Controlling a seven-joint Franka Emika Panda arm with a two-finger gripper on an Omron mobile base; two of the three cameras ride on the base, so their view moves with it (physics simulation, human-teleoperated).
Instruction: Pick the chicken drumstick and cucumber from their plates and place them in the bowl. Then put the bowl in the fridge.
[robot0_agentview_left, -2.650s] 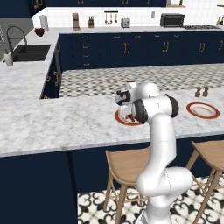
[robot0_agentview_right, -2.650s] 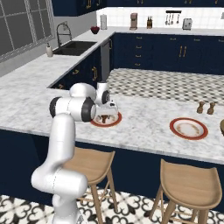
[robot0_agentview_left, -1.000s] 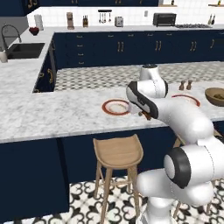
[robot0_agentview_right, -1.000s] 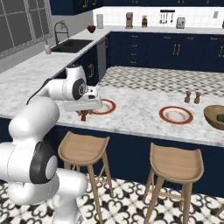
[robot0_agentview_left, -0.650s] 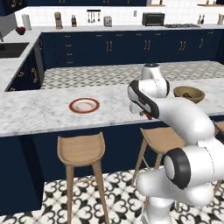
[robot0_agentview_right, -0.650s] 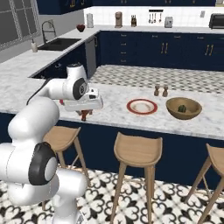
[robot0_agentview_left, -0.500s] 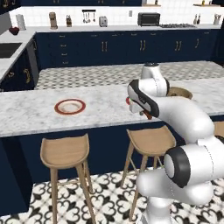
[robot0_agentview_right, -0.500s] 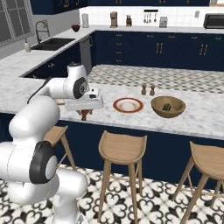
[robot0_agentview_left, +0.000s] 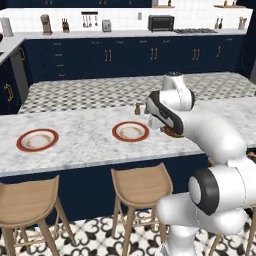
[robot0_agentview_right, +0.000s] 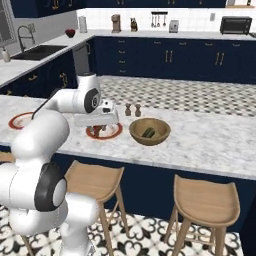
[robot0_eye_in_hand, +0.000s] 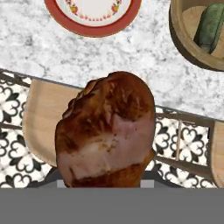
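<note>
My gripper (robot0_agentview_right: 102, 128) is shut on the chicken drumstick (robot0_eye_in_hand: 107, 131), a reddish-brown piece that hides the fingertips in the hand view. It hangs over the near edge of the marble island, short of a red-rimmed plate (robot0_agentview_right: 118, 131); the same plate (robot0_eye_in_hand: 92, 29) lies bare at the top of the hand view. To its right stands the wooden bowl (robot0_agentview_right: 150, 140) with the dark green cucumber (robot0_agentview_right: 148, 132) inside. In the hand view the bowl (robot0_eye_in_hand: 179, 39) and cucumber (robot0_eye_in_hand: 209, 27) sit at the top right. A second plate (robot0_agentview_left: 37, 140) lies further left. The fridge is out of view.
Two small shakers (robot0_agentview_right: 132, 110) stand behind the plate and bowl. Wooden stools (robot0_agentview_right: 95, 181) line the island's near side, one stool seat (robot0_eye_in_hand: 41, 118) directly under the hand. Navy cabinets and a back counter with appliances run along the far wall.
The base has driven right along the island, so the whole scene has slid left and the bowl has come beside the arm. The gripper has kept the drumstick throughout.
</note>
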